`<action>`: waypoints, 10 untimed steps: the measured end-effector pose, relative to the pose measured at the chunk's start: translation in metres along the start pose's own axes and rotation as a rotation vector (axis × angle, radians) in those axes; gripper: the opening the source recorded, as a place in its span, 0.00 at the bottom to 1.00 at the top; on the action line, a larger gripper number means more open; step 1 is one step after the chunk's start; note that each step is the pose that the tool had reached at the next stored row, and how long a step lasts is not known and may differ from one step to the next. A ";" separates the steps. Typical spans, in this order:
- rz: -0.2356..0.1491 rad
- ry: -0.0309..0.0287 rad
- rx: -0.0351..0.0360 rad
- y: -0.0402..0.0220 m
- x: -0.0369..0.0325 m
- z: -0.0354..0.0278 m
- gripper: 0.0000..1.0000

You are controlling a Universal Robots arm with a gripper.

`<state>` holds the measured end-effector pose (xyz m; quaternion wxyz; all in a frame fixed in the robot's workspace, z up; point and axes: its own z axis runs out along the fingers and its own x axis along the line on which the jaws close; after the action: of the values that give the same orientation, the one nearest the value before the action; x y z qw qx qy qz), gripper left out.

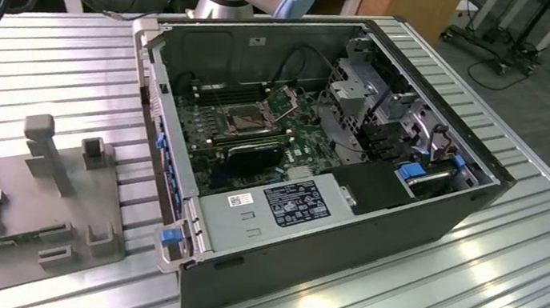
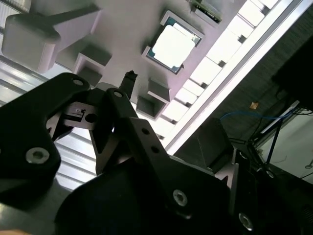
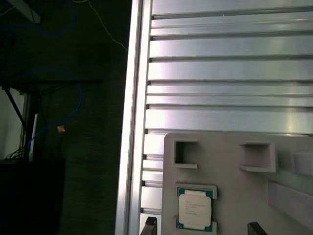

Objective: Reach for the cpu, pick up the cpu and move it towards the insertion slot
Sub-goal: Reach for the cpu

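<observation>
Hand (image 3: 203, 227) empty, fingers spread apart, hanging over grey fixture (image 3: 234, 196) on bench (image 3: 225, 68). cpu (image 3: 194, 208) below hand, seated in fixture recess, untouched.

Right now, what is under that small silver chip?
The cpu lies in a recess of the grey fixture block, on the ribbed metal table. The recess floor beneath is covered.
</observation>
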<state>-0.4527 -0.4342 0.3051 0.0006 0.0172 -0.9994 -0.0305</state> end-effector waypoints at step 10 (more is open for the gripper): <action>0.000 -0.0006 -0.0182 -0.0003 0.0000 0.0041 0.78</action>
<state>-0.4527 -0.4342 0.3010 0.0004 0.0172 -0.9991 -0.0396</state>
